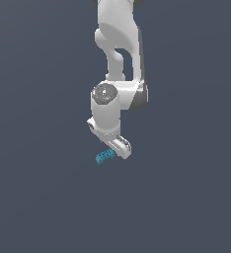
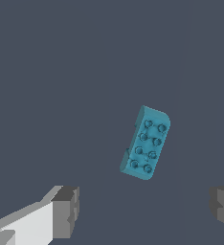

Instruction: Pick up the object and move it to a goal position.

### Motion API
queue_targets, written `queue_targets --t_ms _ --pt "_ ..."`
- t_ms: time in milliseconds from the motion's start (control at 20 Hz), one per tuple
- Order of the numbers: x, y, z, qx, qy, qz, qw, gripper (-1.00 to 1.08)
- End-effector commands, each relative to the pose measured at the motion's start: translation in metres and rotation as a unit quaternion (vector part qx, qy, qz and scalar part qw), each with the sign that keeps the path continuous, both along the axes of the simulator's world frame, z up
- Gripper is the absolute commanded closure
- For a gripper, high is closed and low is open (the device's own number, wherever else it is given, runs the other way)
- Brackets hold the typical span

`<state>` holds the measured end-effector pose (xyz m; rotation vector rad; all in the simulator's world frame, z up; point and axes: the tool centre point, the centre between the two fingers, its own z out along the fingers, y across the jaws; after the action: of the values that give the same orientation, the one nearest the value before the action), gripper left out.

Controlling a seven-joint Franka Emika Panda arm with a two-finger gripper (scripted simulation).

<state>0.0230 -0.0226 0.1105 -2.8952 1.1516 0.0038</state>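
Observation:
The object is a tiny teal-blue oblong block (image 1: 105, 156) with a studded top, lying on the dark grey floor just below the white arm's hand. In the wrist view the block (image 2: 146, 143) lies stud side up, tilted a little. My gripper (image 2: 145, 210) is open and empty: its two grey fingertips (image 2: 66, 210) stand wide apart, with the block ahead of the gap and not between them. In the exterior view the gripper (image 1: 118, 148) hangs just above and beside the block, its fingers mostly hidden by the hand.
A plain dark grey floor (image 1: 186, 197) fills both views. The white arm (image 1: 118, 44) rises toward the top of the exterior view. No other object shows.

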Motion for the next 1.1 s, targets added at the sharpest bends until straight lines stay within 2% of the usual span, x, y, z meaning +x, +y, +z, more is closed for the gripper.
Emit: queue_targets --t_ms 0,500,800,1050 --pt "0.001 -0.006 -0.009 -0.002 0.002 -0.039 0.9992 -0.92" --pt "0.001 -0.022 -0.033 -0.009 0.005 -0.142 0.9898 -0.92" --pt "0.001 -0.026 -0.038 -0.012 0.006 -0.165 0.9862 -0.92" --pt "0.001 -0.026 -0.039 -0.011 0.006 -0.164 0.9863 -0.92"
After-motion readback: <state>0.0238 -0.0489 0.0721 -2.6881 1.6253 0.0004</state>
